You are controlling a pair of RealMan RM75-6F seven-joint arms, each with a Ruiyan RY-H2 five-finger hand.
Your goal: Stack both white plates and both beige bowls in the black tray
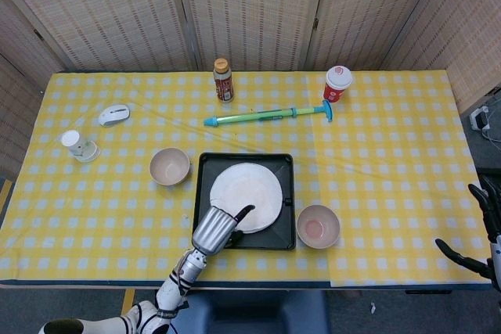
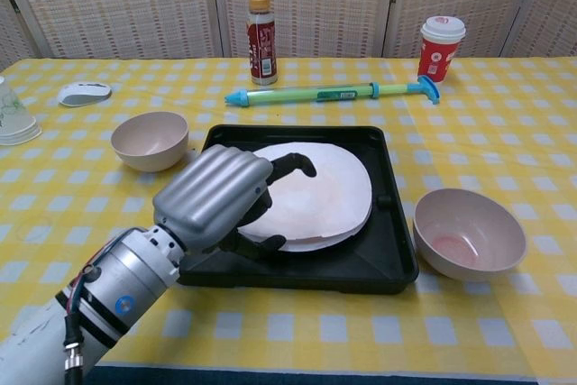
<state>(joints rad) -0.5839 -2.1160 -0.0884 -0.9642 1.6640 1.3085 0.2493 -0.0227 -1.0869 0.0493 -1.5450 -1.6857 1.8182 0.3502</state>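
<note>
Two white plates [image 1: 249, 195] [image 2: 320, 194] lie flat, one on the other, in the black tray [image 1: 286, 240] [image 2: 397, 263] at the table's front middle. My left hand [image 1: 218, 228] [image 2: 215, 200] hovers at their near-left rim, with fingers [image 2: 293, 165] reaching loosely over the top plate and the thumb low at its edge; it grips nothing. One beige bowl [image 1: 170, 166] [image 2: 150, 139] stands on the cloth left of the tray. The other [image 1: 318, 226] [image 2: 469, 232], with a pinkish stain inside, stands to the tray's right. My right hand [image 1: 481, 236] hangs off the table's right front corner, fingers spread, empty.
Behind the tray lie a green-blue water pump toy [image 1: 270, 116] [image 2: 334, 93], a brown bottle [image 1: 224, 80] [image 2: 261, 27] and a red paper cup [image 1: 337, 83] [image 2: 439, 45]. A computer mouse [image 1: 113, 114] [image 2: 84, 92] and a plastic cup [image 1: 78, 145] sit at the far left.
</note>
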